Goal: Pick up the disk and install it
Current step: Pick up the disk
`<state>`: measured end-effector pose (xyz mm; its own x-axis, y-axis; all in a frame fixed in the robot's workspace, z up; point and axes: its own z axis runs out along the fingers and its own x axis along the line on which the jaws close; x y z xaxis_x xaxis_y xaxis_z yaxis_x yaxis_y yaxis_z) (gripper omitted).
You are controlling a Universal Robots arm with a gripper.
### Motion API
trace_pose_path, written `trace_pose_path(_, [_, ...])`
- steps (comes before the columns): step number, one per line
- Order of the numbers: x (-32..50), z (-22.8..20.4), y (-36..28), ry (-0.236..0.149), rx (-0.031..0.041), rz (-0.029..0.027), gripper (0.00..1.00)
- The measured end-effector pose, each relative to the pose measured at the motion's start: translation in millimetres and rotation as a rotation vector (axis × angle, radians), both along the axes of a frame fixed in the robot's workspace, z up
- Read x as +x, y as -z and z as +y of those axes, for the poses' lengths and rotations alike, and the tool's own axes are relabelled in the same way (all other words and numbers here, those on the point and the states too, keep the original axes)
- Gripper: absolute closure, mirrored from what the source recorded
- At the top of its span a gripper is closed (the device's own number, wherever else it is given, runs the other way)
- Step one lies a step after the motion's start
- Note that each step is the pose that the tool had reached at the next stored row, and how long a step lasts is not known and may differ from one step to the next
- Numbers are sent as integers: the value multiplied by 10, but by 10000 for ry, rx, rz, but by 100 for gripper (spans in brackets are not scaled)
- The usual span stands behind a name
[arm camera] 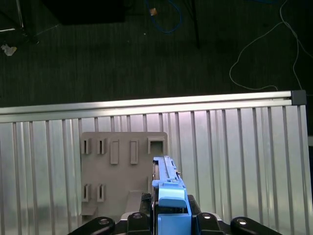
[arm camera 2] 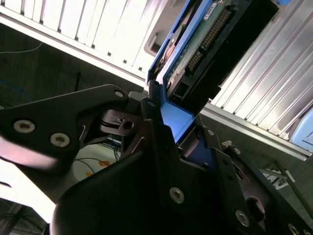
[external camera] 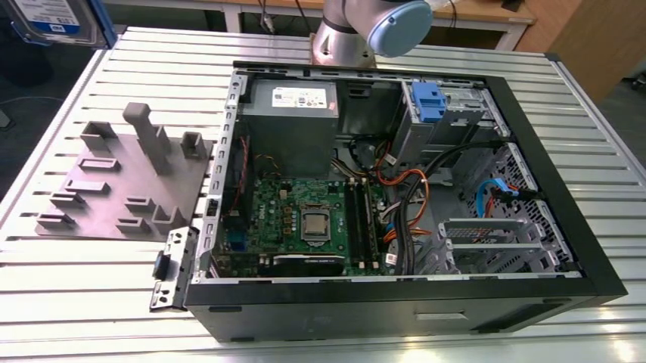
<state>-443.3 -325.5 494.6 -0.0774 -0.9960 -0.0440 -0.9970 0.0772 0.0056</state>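
Claw (arm camera: pixel 171 220) closed on the disk (arm camera: pixel 166 183), clamping its blue-railed end in both wrist views. The second wrist view shows the drive's circuit-board side and connector. Below the claw, a grey slotted holder plate (arm camera: pixel 122 166) lies on the ribbed metal table (arm camera: pixel 234 161). The pick-up looks done: the disk appears lifted off the plate and is not yet installed. Well apart from the claw, an open computer case (external camera: pixel 404 302) holds the drive cage (external camera: pixel 444 113) with its blue latch. Installing calls for lining the rails up with that cage. The white sticker on the power supply (external camera: pixel 290 98) has writing that cannot be made out.
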Motion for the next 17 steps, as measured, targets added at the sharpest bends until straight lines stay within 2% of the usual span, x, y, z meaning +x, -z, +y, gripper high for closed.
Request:
trace_pose_path(4, [8, -24, 0, 0, 0, 1, 64])
trace_pose_path(12, [15, -118, 0, -1, 0, 0, 64])
trace_pose_path(17, [25, -124, 0, 0, 0, -1, 64])
